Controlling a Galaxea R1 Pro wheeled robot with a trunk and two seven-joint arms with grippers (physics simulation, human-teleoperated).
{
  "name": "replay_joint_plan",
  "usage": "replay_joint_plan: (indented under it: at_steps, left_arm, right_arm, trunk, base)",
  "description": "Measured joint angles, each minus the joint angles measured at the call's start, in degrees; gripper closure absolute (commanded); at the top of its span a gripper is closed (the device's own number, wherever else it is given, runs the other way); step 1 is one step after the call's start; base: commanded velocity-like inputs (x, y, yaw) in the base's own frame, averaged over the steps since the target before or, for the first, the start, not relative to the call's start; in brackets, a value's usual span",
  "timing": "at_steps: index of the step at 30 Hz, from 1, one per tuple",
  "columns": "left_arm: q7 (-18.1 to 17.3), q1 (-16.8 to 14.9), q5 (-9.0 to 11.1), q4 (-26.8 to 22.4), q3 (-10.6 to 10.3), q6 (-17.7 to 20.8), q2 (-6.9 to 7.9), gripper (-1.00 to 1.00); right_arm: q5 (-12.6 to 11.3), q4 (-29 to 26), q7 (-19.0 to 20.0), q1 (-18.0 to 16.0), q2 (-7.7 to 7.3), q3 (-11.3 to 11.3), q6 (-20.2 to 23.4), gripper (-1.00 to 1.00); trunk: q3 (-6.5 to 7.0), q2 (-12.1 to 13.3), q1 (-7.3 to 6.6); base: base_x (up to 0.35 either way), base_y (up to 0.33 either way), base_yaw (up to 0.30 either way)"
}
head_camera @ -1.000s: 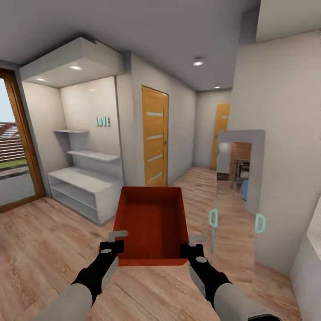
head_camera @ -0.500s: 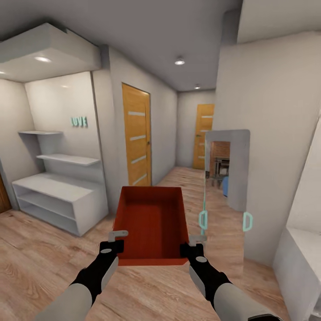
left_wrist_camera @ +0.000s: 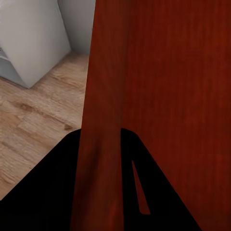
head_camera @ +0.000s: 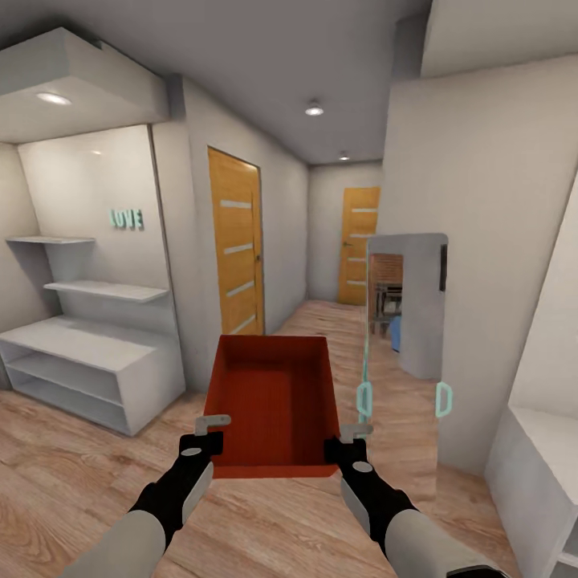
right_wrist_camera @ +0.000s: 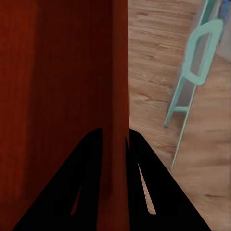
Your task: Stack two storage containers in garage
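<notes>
I am carrying one storage container (head_camera: 273,405) out in front of me, held level between both arms above the wood plank floor (head_camera: 72,474). My left gripper (head_camera: 207,432) pinches the container's left wall near its near corner — in the left wrist view a dark finger sits on either side of that red wall (left_wrist_camera: 103,144). My right gripper (head_camera: 347,440) does the same on the right wall, and the right wrist view shows the wall (right_wrist_camera: 118,120) clamped between its two fingers. The bin is lidless and looks empty.

I judge the task to be early in its carrying stage. I am on light wood flooring, facing a hallway with an orange door (head_camera: 235,253) on the left and another orange door (head_camera: 357,245) at the far end; white shelving (head_camera: 88,353) stands at the left and a mirror panel with pale green handles (head_camera: 405,321) on the right. No grey concrete floor is in sight, so the garage is yet to be reached. Nothing has been set down there that I can see — this container needs placing, and the second needs fetching and stacking.
</notes>
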Motion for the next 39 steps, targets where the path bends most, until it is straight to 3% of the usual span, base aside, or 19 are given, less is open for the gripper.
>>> replay_joint_plan:
  at_steps: [12, 33, 39]
  left_arm:
    - [-0.07, 0.00, -0.12, 0.02, 0.14, 0.01, -0.03, 1.00]
    - [-0.07, -0.01, -0.09, -0.01, 0.08, 0.00, -0.01, 1.00]
    - [-0.05, 0.01, -0.07, -0.11, 0.06, 0.03, -0.01, 1.00]
  right_arm:
    - [-0.05, 0.01, 0.00, 0.00, 0.00, 0.02, 0.00, 1.00]
    - [-0.05, -0.03, -0.02, 0.01, 0.00, 0.01, 0.00, 1.00]
    - [0.04, -0.04, 0.05, 0.00, 0.00, -0.07, -0.01, 1.00]
  trunk:
    - [0.00, 0.00, 0.00]
    - [0.00, 0.00, 0.00]
    - [0.00, 0.00, 0.00]
  base:
    - [0.213, 0.251, -0.013]
    - [0.236, 0.256, -0.238]
    - [0.240, 0.263, -0.076]
